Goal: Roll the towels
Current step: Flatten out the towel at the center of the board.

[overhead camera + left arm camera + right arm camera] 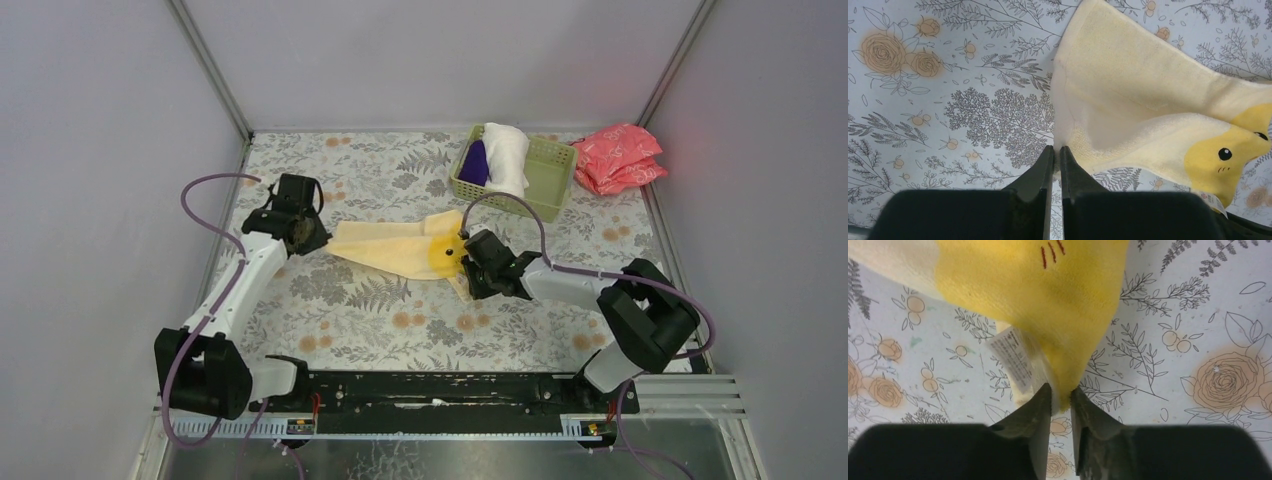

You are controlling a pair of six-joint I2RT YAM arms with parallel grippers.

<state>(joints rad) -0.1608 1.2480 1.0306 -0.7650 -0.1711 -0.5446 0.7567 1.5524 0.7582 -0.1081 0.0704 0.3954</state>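
The pale yellow towel [395, 245] slopes from my raised left gripper down to the floral table at my right gripper, folded lengthwise, with a bright yellow chick patch [445, 255] at its right end. My left gripper [310, 240] is shut on the towel's left corner [1068, 135]. My right gripper [468, 268] is closing on the towel's yellow patch end [1068, 330], beside its white care label [1013, 357]. The white towel [505, 155] and the dark purple towel [474, 163] lie rolled in the light green basket [548, 170] at the back.
Pink-red plastic-wrapped packets [620, 158] lie at the back right, beside the basket. Grey walls close in the table on the left, back and right. The arm bases and a black rail [440, 390] run along the near edge.
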